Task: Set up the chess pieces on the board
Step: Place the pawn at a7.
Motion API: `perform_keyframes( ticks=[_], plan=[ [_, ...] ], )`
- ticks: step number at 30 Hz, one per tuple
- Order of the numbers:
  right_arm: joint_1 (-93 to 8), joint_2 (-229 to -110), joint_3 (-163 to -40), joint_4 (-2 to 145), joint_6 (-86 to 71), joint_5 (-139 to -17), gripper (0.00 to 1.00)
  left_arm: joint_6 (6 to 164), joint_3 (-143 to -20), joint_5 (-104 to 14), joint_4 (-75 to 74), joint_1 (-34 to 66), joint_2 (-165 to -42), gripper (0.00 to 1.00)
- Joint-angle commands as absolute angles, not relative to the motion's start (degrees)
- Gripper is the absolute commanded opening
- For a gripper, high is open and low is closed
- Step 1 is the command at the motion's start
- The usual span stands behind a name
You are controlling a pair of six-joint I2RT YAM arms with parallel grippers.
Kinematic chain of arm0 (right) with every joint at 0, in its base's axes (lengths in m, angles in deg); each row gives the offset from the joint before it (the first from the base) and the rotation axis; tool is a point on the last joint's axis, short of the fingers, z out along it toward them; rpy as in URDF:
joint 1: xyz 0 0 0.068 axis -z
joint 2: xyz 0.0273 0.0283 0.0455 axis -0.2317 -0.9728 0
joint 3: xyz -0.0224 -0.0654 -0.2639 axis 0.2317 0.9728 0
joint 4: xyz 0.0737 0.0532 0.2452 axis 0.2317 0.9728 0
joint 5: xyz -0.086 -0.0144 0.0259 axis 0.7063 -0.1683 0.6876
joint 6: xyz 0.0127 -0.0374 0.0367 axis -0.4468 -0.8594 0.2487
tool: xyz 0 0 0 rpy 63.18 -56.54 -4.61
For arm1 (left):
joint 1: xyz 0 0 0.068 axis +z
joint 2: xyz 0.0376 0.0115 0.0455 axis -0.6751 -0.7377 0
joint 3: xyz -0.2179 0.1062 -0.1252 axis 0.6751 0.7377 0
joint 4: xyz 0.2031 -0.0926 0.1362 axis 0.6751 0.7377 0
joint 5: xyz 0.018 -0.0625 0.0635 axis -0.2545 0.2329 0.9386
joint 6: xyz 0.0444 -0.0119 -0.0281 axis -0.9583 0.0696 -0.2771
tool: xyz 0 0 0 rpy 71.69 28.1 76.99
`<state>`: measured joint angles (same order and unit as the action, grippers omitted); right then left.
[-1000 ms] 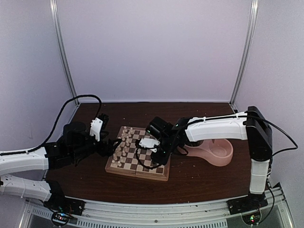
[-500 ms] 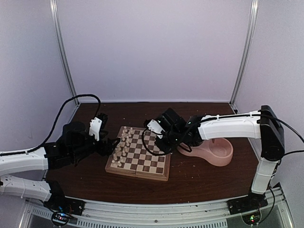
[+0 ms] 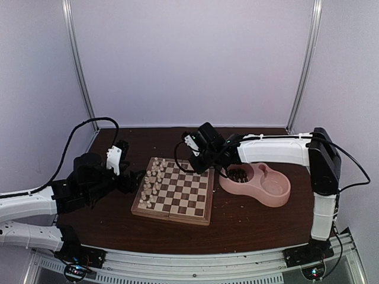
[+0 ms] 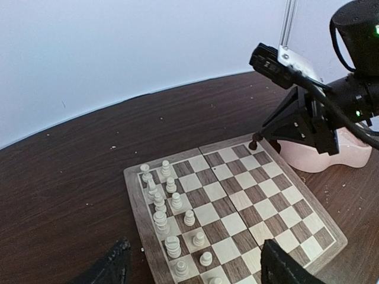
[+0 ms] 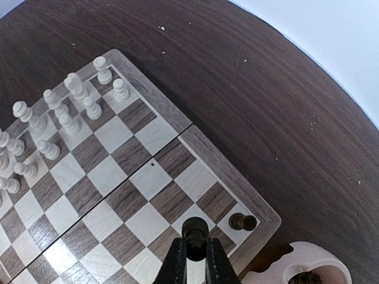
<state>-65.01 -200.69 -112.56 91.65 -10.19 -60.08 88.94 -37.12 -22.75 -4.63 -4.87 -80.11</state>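
The board [image 3: 188, 199] lies mid-table. Cream chess pieces [image 3: 152, 181] stand in two rows along its left side. My right gripper [image 5: 195, 251] is shut on a dark brown piece [image 5: 195, 228], held just above the squares by the board's far right corner. One dark piece [image 5: 243, 222] stands on that corner square. The left wrist view shows the right gripper's tip [image 4: 256, 142] over that corner. My left gripper [image 4: 195, 269] hovers open over the board's near left part, above the cream rows [image 4: 172, 219], with nothing between its fingers [image 4: 113, 267].
A pink double bowl [image 3: 267, 190] sits just right of the board, dark pieces [image 3: 238, 175] in its left cup. Its rim [image 5: 308, 263] lies close under my right wrist. Bare brown table surrounds the board.
My right arm swung from the board's middle out to its far right corner, carrying the dark piece. My left arm drew back a little to the left.
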Motion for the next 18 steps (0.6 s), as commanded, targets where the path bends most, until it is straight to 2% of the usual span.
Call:
perform_keyframes(
  ticks=[1,18],
  plan=[
    [-63.3,-205.3,-118.4,96.4,-6.6,-61.3,0.03,88.4,-37.4,-21.9,-6.4,-4.7,-80.7,0.75],
    [-60.7,-211.5,-122.9,96.8,-6.5,-64.0,0.04,88.1,-37.8,-22.3,-5.7,-4.7,-80.4,0.75]
  ],
)
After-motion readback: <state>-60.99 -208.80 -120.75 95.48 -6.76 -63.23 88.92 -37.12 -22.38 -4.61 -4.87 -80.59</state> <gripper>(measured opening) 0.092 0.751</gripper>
